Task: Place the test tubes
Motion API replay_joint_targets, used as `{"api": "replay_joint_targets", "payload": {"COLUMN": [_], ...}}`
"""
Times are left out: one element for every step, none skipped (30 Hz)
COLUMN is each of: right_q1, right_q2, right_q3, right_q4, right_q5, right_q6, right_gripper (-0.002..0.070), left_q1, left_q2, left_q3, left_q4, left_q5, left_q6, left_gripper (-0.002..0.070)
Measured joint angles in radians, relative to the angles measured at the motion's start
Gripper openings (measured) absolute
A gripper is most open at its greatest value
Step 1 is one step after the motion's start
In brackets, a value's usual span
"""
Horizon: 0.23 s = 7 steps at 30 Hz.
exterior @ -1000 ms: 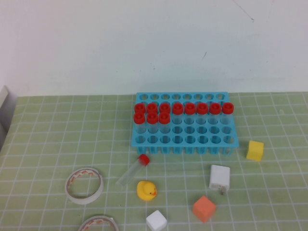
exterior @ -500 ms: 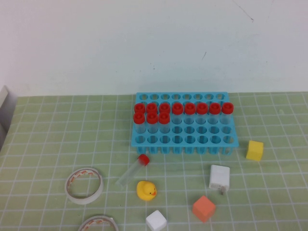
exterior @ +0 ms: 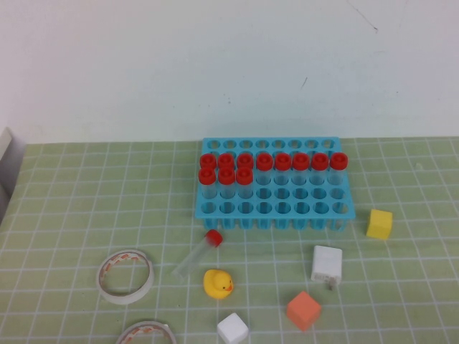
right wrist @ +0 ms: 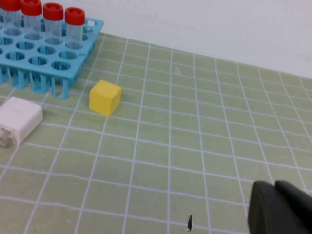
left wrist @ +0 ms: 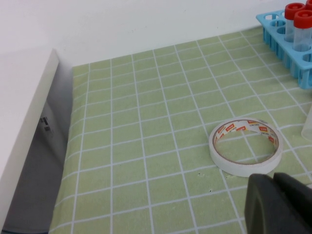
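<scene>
Test tube [exterior: 196, 255] is lying loose ahead of the clenched left gripper [left wrist: 274, 184]; clenched right gripper [right wrist: 275, 189] is hovering well apart from yellow cube [right wrist: 105, 96].

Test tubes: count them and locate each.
12. Eight tubes fill one blue rack row; three tubes stand left in the next nearer row; one loose tube lies beside the duck. Left end effector hovers by the tape; right end effector over mat.

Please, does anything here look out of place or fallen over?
Yes: one red-capped test tube lies flat on the mat between the blue rack and the rubber duck; the others stand in the rack. The left gripper is shut near the tape roll; the right gripper, shut, is apart from the yellow cube.
</scene>
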Motion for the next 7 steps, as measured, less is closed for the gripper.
{"api": "replay_joint_targets", "payload": {"right_q1": [0.000, 0.000, 0.000, -0.002, -0.002, -0.002, -0.002], "right_q2": [0.000, 0.000, 0.000, 0.000, 0.000, 0.000, 0.000], "right_q3": [0.000, 0.000, 0.000, 0.000, 0.000, 0.000, 0.000], "right_q4": [0.000, 0.000, 0.000, 0.000, 0.000, 0.000, 0.000], "right_q5": [0.000, 0.000, 0.001, 0.001, 0.001, 0.001, 0.001], "right_q6": [0.000, 0.000, 0.000, 0.002, 0.002, 0.002, 0.004], "right_gripper": [0.0000, 0.0000, 0.0000, 0.0000, 0.0000, 0.0000, 0.0000], "left_q1": [0.000, 0.000, 0.000, 0.000, 0.000, 0.000, 0.000], "left_q2": [0.000, 0.000, 0.000, 0.000, 0.000, 0.000, 0.000], "left_q3": [0.000, 0.000, 0.000, 0.000, 0.000, 0.000, 0.000], "left_q4": [0.000, 0.000, 0.000, 0.000, 0.000, 0.000, 0.000], "left_q5": [0.000, 0.000, 0.000, 0.000, 0.000, 0.000, 0.000], "left_q6": [0.000, 0.000, 0.000, 0.000, 0.000, 0.000, 0.000], "left_gripper": [-0.0001, -0.0001, -0.0001, -0.0001, -0.0001, -0.0001, -0.0001]}}
